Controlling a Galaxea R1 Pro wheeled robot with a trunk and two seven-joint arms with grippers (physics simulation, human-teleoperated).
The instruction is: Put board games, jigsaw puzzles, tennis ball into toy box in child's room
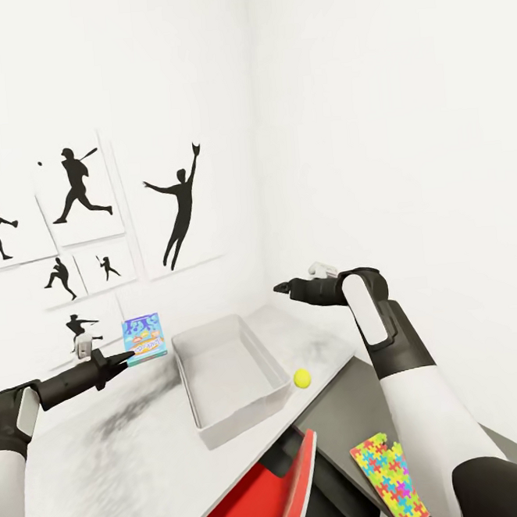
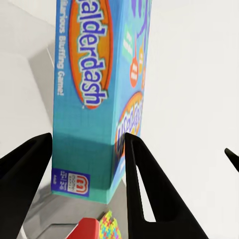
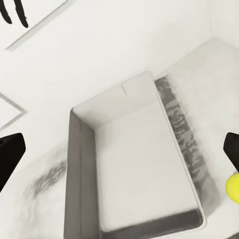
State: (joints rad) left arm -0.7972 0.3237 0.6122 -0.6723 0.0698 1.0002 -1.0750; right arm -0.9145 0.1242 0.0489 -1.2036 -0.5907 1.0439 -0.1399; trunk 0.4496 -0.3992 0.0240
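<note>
My left gripper (image 1: 131, 357) is shut on the lower edge of a blue board game (image 1: 144, 336) lettered "Balderdash", holding it upright above the white table (image 1: 88, 461), just left of the toy box. In the left wrist view the board game (image 2: 94, 99) stands between the black fingers (image 2: 142, 189). The light grey toy box (image 1: 260, 352) is empty. The tennis ball (image 1: 302, 377) lies on the table beside its near right corner. My right gripper (image 1: 281, 288) hangs open above the toy box (image 3: 79, 164), with the tennis ball (image 3: 233, 186) at the picture's edge. One jigsaw puzzle (image 1: 390, 478) lies on the lower side unit.
Baseball silhouette pictures (image 1: 180, 210) hang on the wall behind the table. A red chair-like object (image 1: 272, 500) stands under the table's front edge. White walls meet in a corner behind the toy box.
</note>
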